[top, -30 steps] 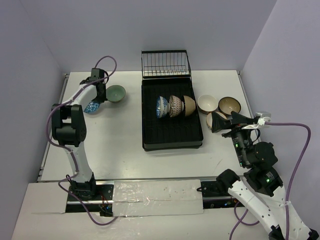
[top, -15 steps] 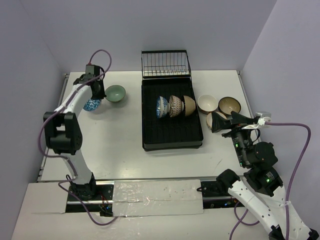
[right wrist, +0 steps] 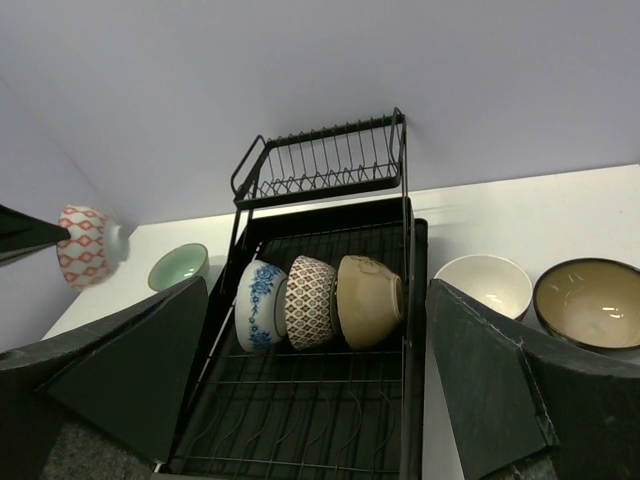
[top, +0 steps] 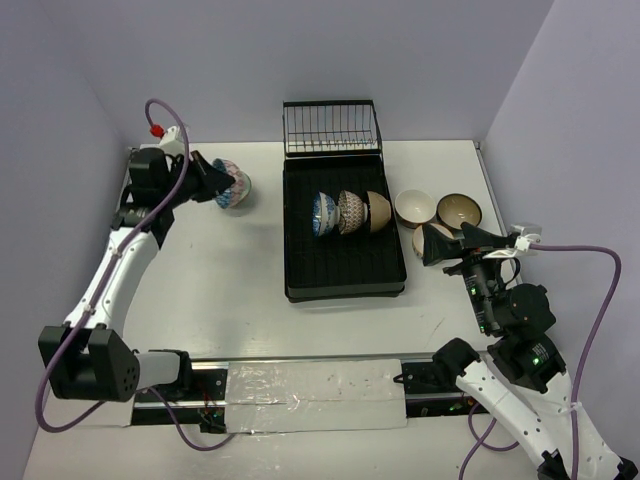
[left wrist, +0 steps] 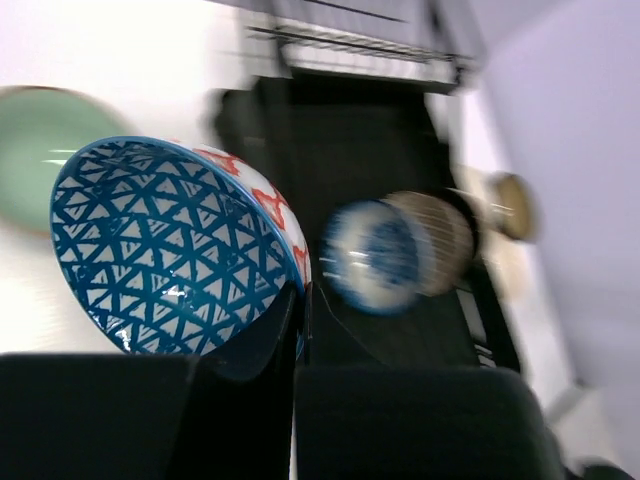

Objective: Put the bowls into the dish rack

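Note:
My left gripper (top: 216, 179) is shut on the rim of a bowl (top: 233, 184) that is blue-and-white triangle-patterned inside (left wrist: 170, 250) and red-patterned outside (right wrist: 86, 244). It holds the bowl tilted in the air, left of the dish rack (top: 345, 270). A pale green bowl (right wrist: 178, 266) sits on the table just behind it (left wrist: 25, 150). Three bowls stand on edge in the rack: blue-white (top: 322, 213), brown-patterned (top: 350, 211) and tan (top: 378, 211). My right gripper (top: 457, 243) is open and empty, right of the rack.
A cream bowl (top: 414, 207) and a tan brown-rimmed bowl (top: 459, 210) sit on the table right of the rack. Another bowl (top: 428, 240) lies partly hidden under my right gripper. The rack's upright wire basket (top: 332, 127) stands at the far end.
My left gripper has lifted the blue-patterned bowl off the table beside the green bowl, raised it and turned it toward the rack. The right arm has not moved.

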